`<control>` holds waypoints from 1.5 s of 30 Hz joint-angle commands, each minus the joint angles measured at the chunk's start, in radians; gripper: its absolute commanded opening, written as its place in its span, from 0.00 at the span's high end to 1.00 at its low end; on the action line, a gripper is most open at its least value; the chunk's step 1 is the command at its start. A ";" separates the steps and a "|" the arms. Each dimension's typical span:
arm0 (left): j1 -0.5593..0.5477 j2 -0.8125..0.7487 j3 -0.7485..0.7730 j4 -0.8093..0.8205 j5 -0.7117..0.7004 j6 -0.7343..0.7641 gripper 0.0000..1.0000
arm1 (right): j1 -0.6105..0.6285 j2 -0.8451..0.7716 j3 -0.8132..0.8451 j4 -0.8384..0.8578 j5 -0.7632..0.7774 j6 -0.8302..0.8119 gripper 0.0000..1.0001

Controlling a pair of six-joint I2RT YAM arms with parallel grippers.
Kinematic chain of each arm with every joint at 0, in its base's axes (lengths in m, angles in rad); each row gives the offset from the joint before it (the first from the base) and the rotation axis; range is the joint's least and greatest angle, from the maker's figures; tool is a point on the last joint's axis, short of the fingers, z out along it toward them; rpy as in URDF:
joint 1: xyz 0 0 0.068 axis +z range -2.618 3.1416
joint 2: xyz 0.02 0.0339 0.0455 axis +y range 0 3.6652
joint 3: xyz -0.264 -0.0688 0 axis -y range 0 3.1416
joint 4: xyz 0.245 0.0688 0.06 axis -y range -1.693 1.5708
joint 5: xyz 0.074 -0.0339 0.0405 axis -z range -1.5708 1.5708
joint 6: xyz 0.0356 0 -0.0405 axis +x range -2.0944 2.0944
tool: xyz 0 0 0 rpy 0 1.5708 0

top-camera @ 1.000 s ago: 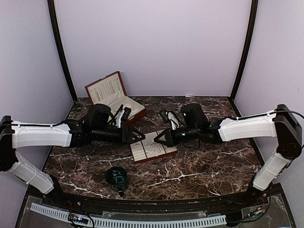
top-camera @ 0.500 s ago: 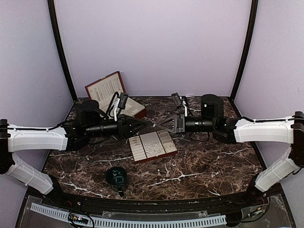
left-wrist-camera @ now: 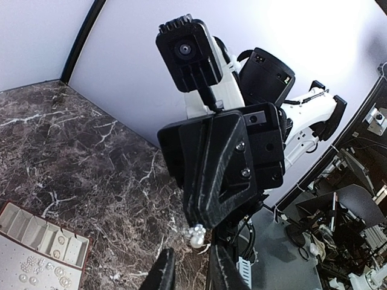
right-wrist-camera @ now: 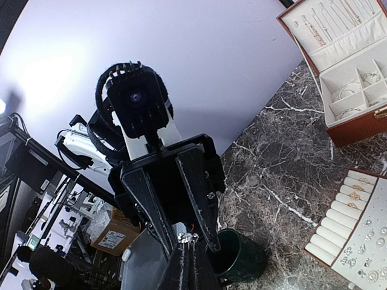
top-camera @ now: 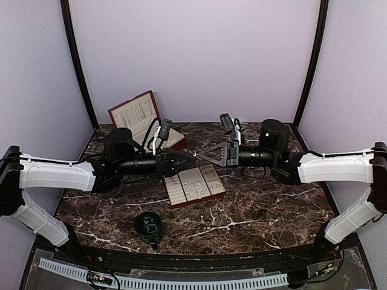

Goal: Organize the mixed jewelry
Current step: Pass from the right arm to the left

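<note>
Centre frame, the mixed jewelry (top-camera: 195, 190) glints on the cream tray (top-camera: 175, 192). Just above, the right gripper (top-camera: 204, 156) pinches a pearly piece (left-wrist-camera: 196, 234). The left gripper (top-camera: 192, 159) holds its jaws apart around it, possibly not yet touching. Release early and it drops, scattering the rest.

Evenly bright; wrist views glare white, with warped edges.

The table (top-camera: 260, 211) is surfaced in dark, white-veined, marble-patterned stone with a slight sheen. The jewelry box (top-camera: 138, 115) and tray (top-camera: 173, 194) are cased in a reddish-brown wood-like finish and lined with cream padding. The mixed jewelry (top-camera: 195, 190) is shown as glinting silvery metal. The cup (top-camera: 148, 225) is finished in glossy dark green. The left gripper (top-camera: 192, 158) and right gripper (top-camera: 204, 157) are formed in matt black plastic.
</note>
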 commanded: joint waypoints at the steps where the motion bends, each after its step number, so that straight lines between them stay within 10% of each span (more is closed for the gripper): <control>1: -0.004 -0.001 0.003 0.093 0.029 -0.038 0.79 | -0.001 0.013 -0.004 0.067 -0.026 0.015 1.00; 35: -0.006 0.006 -0.008 0.035 -0.036 -0.106 1.00 | 0.002 0.012 -0.013 0.021 0.002 -0.011 1.00; 45: -0.004 0.005 -0.015 -0.070 -0.140 -0.166 1.00 | -0.024 -0.059 -0.070 -0.012 0.151 -0.030 0.60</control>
